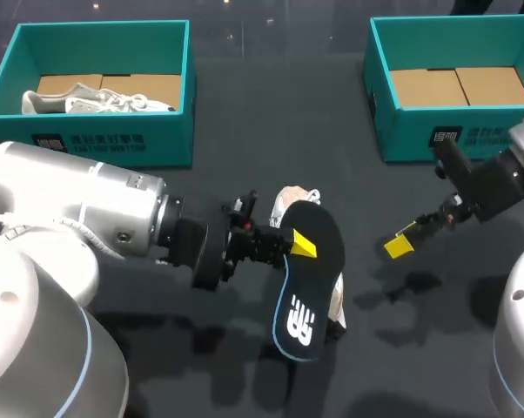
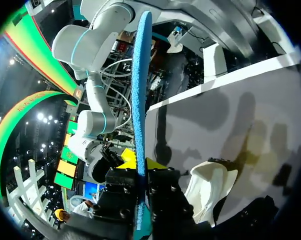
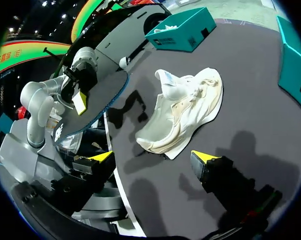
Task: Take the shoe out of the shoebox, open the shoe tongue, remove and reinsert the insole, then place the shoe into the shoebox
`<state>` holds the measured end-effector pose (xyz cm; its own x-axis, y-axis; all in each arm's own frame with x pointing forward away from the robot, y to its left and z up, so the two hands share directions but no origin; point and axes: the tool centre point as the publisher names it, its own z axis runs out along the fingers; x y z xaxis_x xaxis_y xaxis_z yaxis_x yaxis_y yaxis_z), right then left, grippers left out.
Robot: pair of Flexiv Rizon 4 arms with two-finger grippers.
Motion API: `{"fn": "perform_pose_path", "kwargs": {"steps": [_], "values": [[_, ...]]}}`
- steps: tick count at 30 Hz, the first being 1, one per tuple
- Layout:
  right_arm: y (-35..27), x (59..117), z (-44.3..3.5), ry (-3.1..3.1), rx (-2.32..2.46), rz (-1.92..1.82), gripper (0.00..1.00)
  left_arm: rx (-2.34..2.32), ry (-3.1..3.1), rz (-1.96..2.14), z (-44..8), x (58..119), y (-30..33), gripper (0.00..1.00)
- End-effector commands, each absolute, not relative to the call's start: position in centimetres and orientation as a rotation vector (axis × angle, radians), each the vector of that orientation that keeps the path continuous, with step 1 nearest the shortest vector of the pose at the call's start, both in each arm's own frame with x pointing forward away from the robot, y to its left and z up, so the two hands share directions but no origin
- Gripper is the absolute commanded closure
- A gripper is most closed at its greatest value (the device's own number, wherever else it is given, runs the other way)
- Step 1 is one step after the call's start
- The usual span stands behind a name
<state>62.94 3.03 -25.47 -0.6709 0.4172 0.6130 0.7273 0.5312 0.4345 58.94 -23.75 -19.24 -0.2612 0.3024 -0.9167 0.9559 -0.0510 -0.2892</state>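
The insole (image 1: 307, 279) is out, pinched edge-on in my left gripper (image 1: 298, 245) just above the white shoe (image 3: 185, 112), which stands, it seems, upright in the middle of the desk (image 1: 271, 113). By my reckoning the removal is done; reinserting the insole and boxing the shoe remain. My right gripper (image 3: 153, 158) hangs wide and empty near the shoe, with bare desk between it and the empty shoebox (image 1: 401, 131), whose walls need clearing

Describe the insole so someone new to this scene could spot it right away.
Over the dark table, look to the middle, where the left claw clamps it. The insole is a thin, flat black sheet with a white logo, unlike the bulky cream shoe beside it.
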Motion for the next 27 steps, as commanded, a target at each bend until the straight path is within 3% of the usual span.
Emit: {"fn": "perform_pose_path", "kwargs": {"steps": [1,10,20,27], "values": [[1.7,61.5,-24.9,-2.547,-0.96,-0.871,0.0,1.444,1.616,-1.143,-18.1,57.8,-22.9,1.0],[1.7,61.5,-24.9,-2.547,-0.96,-0.871,0.0,1.444,1.616,-1.143,-18.1,57.8,-22.9,1.0],[1.8,61.3,-27.8,-2.77,-0.64,-0.831,0.0,1.256,1.722,-1.679,-20.9,55.6,-24.1,1.0],[1.8,61.6,-28.6,-2.778,-0.594,-0.791,0.0,1.248,1.719,-1.704,-20.8,55.5,-24.2,1.0]]}}
